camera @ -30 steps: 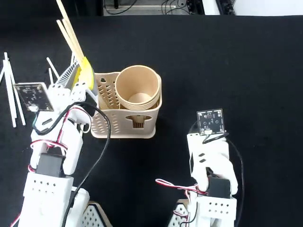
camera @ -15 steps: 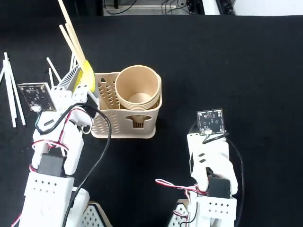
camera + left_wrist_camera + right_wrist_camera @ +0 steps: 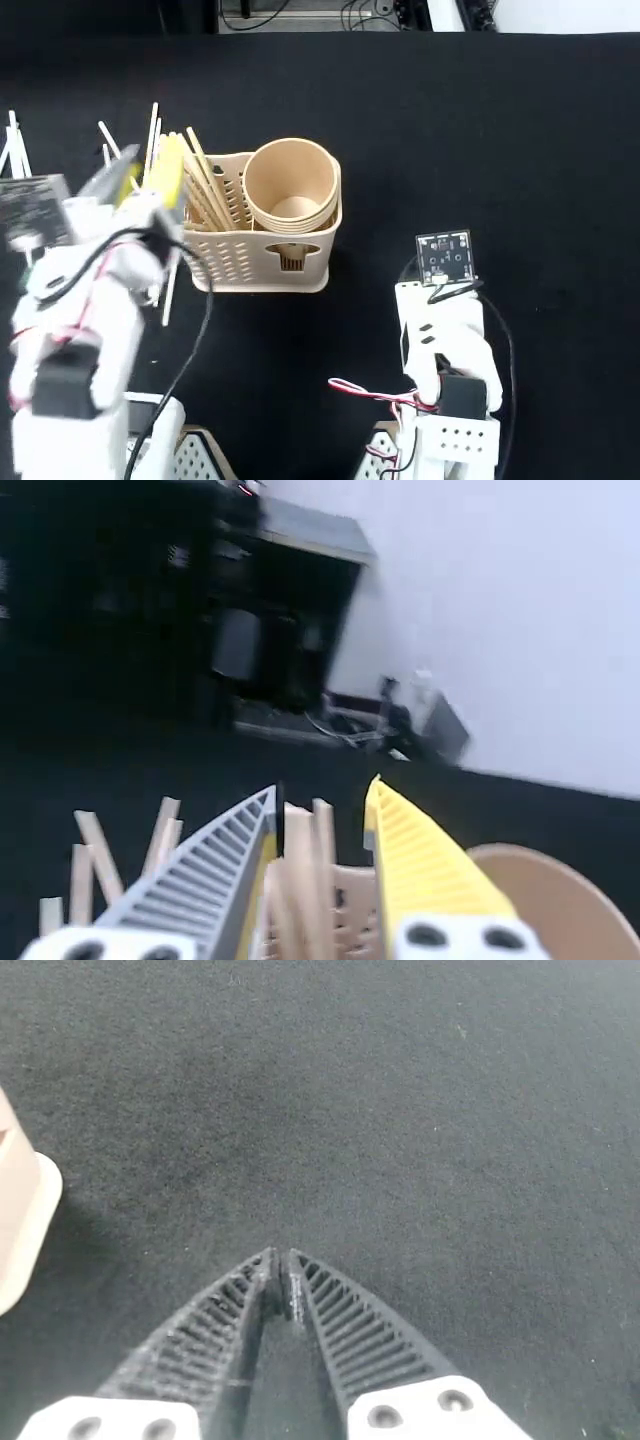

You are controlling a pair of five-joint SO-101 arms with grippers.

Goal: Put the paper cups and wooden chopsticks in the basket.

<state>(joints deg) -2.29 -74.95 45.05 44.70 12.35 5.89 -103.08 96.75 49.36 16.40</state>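
A beige basket (image 3: 262, 268) stands left of the table's middle. Stacked paper cups (image 3: 290, 185) fill its right compartment, and their rim (image 3: 560, 900) appears in the left wrist view. Several wooden chopsticks (image 3: 205, 185) lean in its left compartment. My left gripper (image 3: 140, 172) hovers at the basket's left end. It (image 3: 322, 792) is open, and the chopsticks (image 3: 305, 870) stand loose between the grey and yellow fingers. More chopsticks (image 3: 22, 190) lie on the table at the far left. My right gripper (image 3: 280, 1265) is shut and holds nothing, low over bare table right of the basket (image 3: 20, 1220).
The table is covered in black cloth. The right arm (image 3: 445, 330) rests near the front edge, right of the basket. A few loose chopsticks (image 3: 110, 145) lie just behind the left gripper. Dark equipment and cables sit beyond the table's far edge.
The chopsticks that the left gripper held up above the basket's left end now lean inside its left compartment. The left arm has shifted left and its fingers have opened. The right arm has not moved.
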